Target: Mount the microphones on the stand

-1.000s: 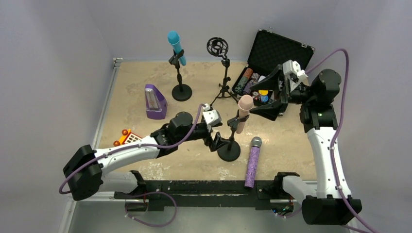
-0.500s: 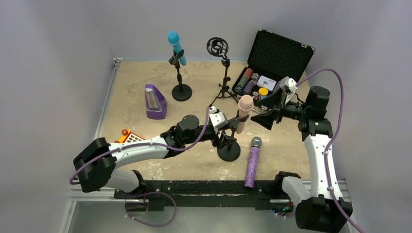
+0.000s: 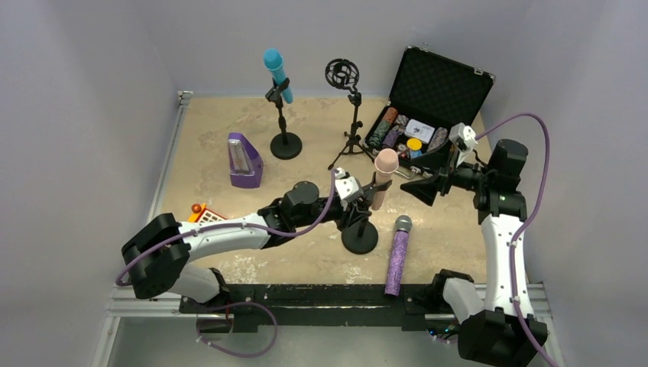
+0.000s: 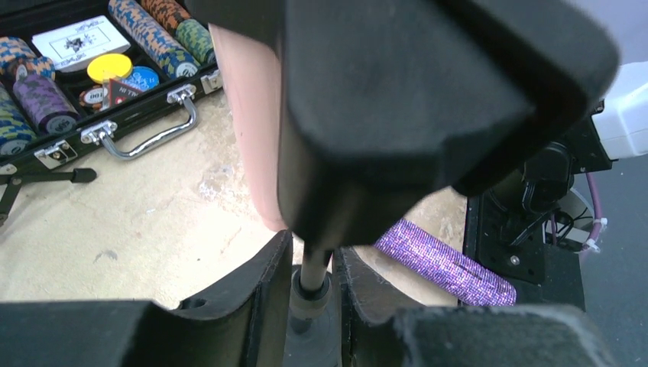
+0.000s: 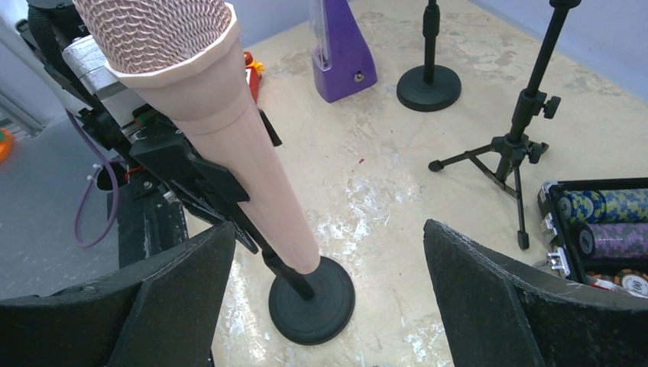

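At back stand (image 3: 285, 141), noted turquoise mic (image 3: 276, 70) clipped; peach-pink mic (image 3: 382, 177) clipped at near stand (image 3: 360, 237) — pole (image 4: 312, 264) pinched by left gripper (image 4: 309, 294), right gripper (image 3: 419, 189) wide open alongside — purple mic (image 3: 397, 256) loose on table (image 3: 214, 130), tripod mount (image 3: 341, 73) unfilled.

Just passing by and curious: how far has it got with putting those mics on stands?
Done: the blue mic sits in the far stand, and the pink mic is in the near stand. In hand: the left gripper clasps that stand's pole; the right gripper is open beside it. Still to do: the purple mic lies on the table; the tripod stand is empty.
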You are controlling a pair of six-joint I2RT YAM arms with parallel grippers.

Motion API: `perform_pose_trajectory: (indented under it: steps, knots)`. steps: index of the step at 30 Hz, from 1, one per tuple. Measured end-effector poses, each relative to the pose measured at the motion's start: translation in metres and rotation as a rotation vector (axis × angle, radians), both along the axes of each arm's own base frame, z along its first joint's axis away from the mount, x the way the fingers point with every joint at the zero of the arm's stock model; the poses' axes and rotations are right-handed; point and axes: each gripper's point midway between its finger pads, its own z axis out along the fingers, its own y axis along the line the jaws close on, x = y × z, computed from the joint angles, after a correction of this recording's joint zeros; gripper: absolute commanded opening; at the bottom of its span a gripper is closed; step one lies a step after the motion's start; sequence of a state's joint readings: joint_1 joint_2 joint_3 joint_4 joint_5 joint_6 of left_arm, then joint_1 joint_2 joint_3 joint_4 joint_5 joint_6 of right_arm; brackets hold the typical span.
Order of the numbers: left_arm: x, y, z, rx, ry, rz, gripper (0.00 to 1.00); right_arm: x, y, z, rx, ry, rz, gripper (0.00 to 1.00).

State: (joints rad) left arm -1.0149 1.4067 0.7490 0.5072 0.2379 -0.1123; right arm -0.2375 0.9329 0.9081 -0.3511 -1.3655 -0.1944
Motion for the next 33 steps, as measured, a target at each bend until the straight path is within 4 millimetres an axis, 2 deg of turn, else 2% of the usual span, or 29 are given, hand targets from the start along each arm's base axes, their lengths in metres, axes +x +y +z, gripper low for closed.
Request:
perform_pose_trajectory:
  steps: [4, 5, 6, 7, 12, 15, 19, 23, 27, 29, 33]
  knots:
    - [0.003, -0.006, 0.005, -0.013, -0.006, -0.003, 0.3, -0.001, 0.0, -0.001, 0.008, 0.004, 0.007, 0.97]
    - [0.003, -0.007, 0.006, -0.014, -0.005, -0.005, 0.25, -0.001, -0.001, -0.002, 0.008, 0.003, 0.008, 0.97]
    - [0.004, -0.008, 0.006, -0.017, -0.004, -0.005, 0.09, -0.001, 0.0, -0.002, 0.009, 0.005, 0.008, 0.96]
    - [0.003, -0.009, 0.006, -0.019, -0.003, -0.009, 0.0, -0.001, 0.0, -0.002, 0.01, 0.006, 0.01, 0.97]
    - [0.008, -0.008, 0.009, -0.025, -0.02, 0.004, 0.0, -0.001, -0.001, -0.002, 0.015, 0.007, 0.013, 0.96]
    - [0.012, 0.002, 0.01, -0.019, -0.027, 0.027, 0.0, -0.003, 0.0, -0.001, 0.019, 0.003, 0.024, 0.96]
    - [0.035, 0.043, 0.01, 0.018, -0.04, 0.133, 0.0, -0.003, -0.001, -0.002, 0.019, 0.004, 0.023, 0.96]
    - [0.079, 0.105, 0.019, 0.05, -0.09, 0.324, 0.0, -0.002, -0.001, -0.002, 0.021, 0.006, 0.023, 0.96]
    - [0.121, 0.158, 0.029, 0.063, -0.139, 0.498, 0.0, 0.0, -0.002, -0.004, 0.024, 0.016, 0.022, 0.96]
    - [0.141, 0.184, 0.027, 0.071, -0.147, 0.578, 0.0, 0.0, -0.002, -0.004, 0.024, 0.017, 0.022, 0.96]
    - [0.171, 0.219, 0.014, 0.103, -0.145, 0.688, 0.0, 0.0, -0.002, -0.004, 0.024, 0.018, 0.022, 0.96]
